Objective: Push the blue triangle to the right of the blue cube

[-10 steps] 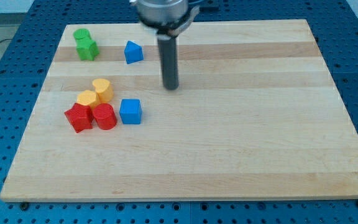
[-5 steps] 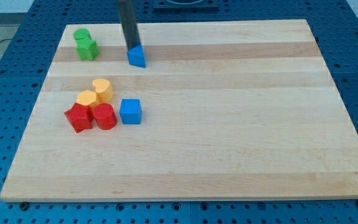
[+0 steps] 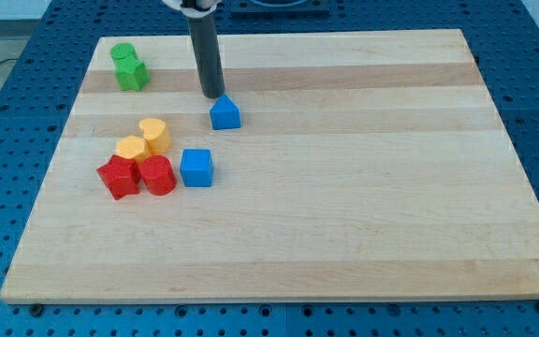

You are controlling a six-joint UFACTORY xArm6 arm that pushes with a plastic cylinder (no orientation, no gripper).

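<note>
Your tip [image 3: 213, 95] sat just above and a touch to the view's left of the blue triangle [image 3: 225, 113], right at its upper edge; whether the 2 actually touched could not be made out. There was no gripper on your arm to call wide or narrow, only the straight dark rod [image 3: 206, 56] coming down from the view's top, and it held nothing.

The blue triangle lay on the wooden board [image 3: 363, 187], above and slightly to the view's right of the blue cube [image 3: 196, 168], with a clear gap between them. So it was not yet level with the cube on its right side.

The blue cube stood at the right end of a tight cluster: 2 red blocks [image 3: 119, 177] [image 3: 158, 175] just to its left, and 2 yellow blocks [image 3: 132, 149] [image 3: 154, 136] just above those. Up in the board's top left corner, 2 green blocks [image 3: 123, 53] [image 3: 132, 74] sat pressed together, well apart from your tip.
</note>
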